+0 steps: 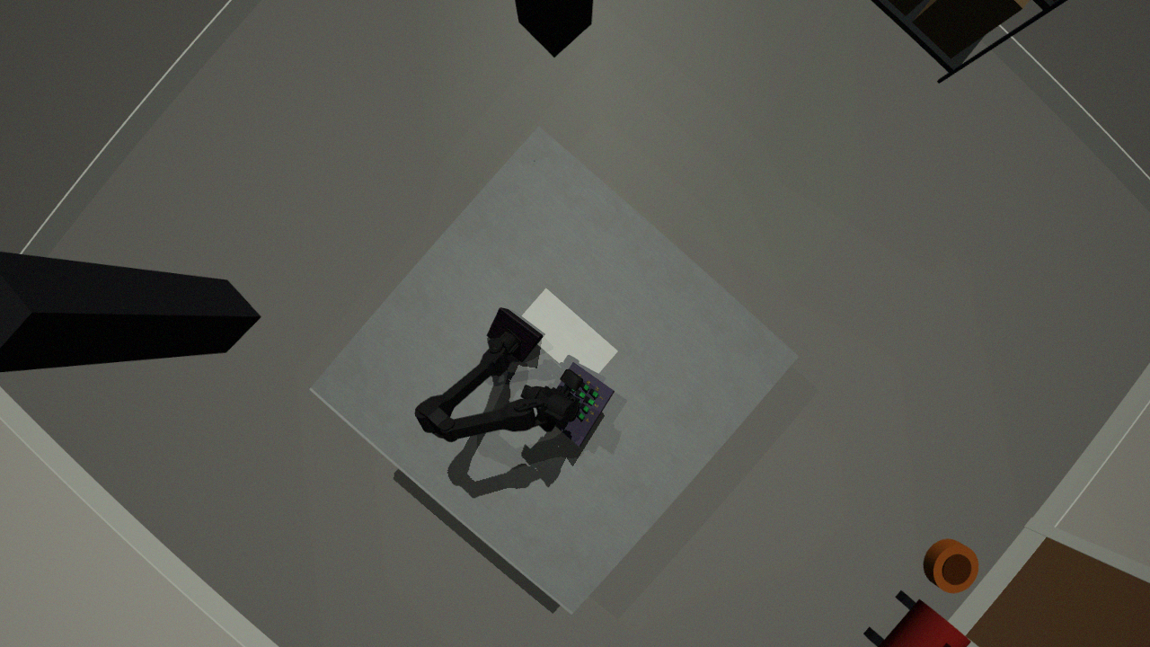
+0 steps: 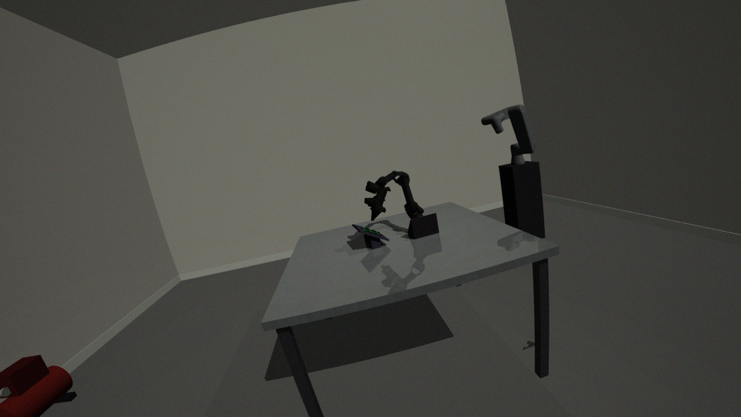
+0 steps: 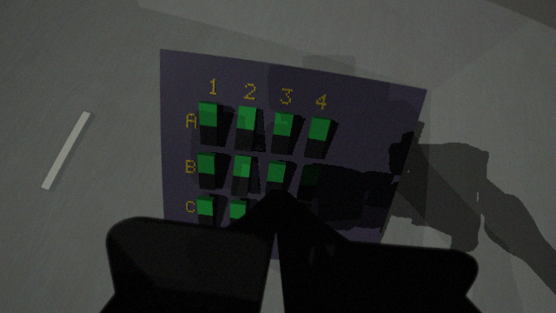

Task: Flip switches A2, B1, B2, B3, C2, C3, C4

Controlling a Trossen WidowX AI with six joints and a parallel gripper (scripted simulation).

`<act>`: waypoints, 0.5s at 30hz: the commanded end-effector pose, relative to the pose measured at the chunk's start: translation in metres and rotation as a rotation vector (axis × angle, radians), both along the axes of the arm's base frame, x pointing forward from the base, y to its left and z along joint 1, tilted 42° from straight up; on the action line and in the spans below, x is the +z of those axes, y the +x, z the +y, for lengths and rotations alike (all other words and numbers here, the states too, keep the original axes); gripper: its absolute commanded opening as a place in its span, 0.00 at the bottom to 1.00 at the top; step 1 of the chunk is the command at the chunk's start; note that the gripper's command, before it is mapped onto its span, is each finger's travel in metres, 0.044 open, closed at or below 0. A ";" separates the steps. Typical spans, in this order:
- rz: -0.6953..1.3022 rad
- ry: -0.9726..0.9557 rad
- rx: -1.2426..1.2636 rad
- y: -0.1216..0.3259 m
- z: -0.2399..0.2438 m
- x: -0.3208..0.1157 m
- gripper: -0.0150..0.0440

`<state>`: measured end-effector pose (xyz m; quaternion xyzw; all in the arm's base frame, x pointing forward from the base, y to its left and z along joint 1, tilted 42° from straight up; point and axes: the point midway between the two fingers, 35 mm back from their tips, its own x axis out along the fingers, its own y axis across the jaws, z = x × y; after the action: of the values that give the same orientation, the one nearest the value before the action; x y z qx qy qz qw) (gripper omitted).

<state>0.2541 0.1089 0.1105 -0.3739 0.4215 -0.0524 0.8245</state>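
Note:
The purple panel (image 1: 605, 395) (image 2: 384, 238) (image 3: 178, 65) is tilted on its stand. Its switches have green far halves and dark near halves. In the wrist view, A1 (image 3: 208, 115), A2 (image 3: 247, 118), A3 (image 3: 283, 123) and A4 (image 3: 319, 129) show whole. B1 (image 3: 206, 164) and B2 (image 3: 241, 166) are lit, B3 (image 3: 276, 171) is partly overlapped by the fingertips, and B4 (image 3: 309, 175) is in shadow. C1 (image 3: 205, 206) and C2 (image 3: 237, 209) show partly; C3 and C4 are hidden. I cannot tell the tilts surely. My gripper (image 2: 371, 218) (image 3: 278, 197) is shut, empty, above the panel.
The arm's base (image 1: 514, 331) (image 2: 424, 226) stands on the table (image 1: 562, 200) (image 2: 331, 290). A white sheet (image 1: 575, 330) lies beside the panel and base. A thin pale strip (image 3: 66, 150) shows left of the panel in the wrist view. The arm's shadow falls across the panel's right side.

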 end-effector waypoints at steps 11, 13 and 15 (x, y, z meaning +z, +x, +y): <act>0.026 -0.015 -0.016 0.021 -0.019 -0.025 0.25; 0.026 -0.015 -0.016 0.022 -0.019 -0.025 0.25; 0.026 -0.015 -0.016 0.023 -0.020 -0.026 0.25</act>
<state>0.2763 0.0911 0.0881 -0.3755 0.4311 -0.0602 0.8182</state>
